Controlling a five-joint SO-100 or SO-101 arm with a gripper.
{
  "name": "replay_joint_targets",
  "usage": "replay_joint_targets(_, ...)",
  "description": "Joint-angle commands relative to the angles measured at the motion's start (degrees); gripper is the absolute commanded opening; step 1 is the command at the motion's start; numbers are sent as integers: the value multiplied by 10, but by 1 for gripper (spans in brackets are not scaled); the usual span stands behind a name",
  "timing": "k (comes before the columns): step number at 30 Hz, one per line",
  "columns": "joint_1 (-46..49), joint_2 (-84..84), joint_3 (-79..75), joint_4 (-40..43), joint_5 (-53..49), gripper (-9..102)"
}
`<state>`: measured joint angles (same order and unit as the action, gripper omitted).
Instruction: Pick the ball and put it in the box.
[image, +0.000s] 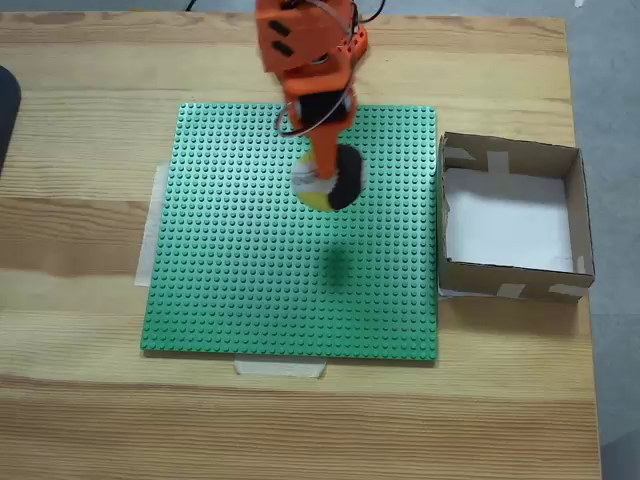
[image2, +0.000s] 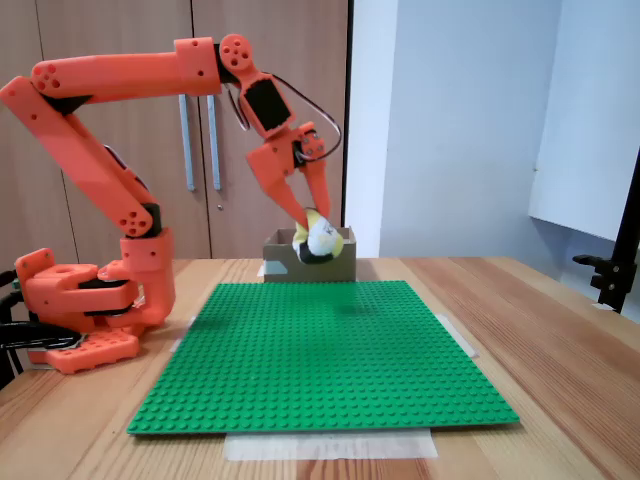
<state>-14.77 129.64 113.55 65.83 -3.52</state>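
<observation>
Underneath the claw lies a wooden table (image: 90, 250), and on it a green studded baseplate (image: 240, 290) taped down with pale tape (image: 280, 368); seen from the side, the plate (image2: 320, 360) spreads out directly below the claw. Behind the claw in that side view, the orange arm (image2: 110, 190) rises from its base at the table's left edge and bends over the plate. To the right of the claw in the top-down view sits the box (image: 578, 215), open, white-bottomed, just off the plate's right edge; from the side the box (image2: 345, 268) stands beyond the claw. Clenched around the ball, the claw (image: 322, 190) holds it up off the plate, with a shadow on the studs below. The ball (image2: 318, 240) shows yellow, white and black between the fingertips of the claw (image2: 310, 232).
</observation>
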Motion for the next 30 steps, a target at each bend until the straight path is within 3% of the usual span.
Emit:
replay_joint_targets(1,-27,35,-35,-15,5,-1)
replay_joint_targets(13,-144,44,-57,-33,24,-1)
replay_joint_targets(30,-208,-8,-105,-54,36,-1)
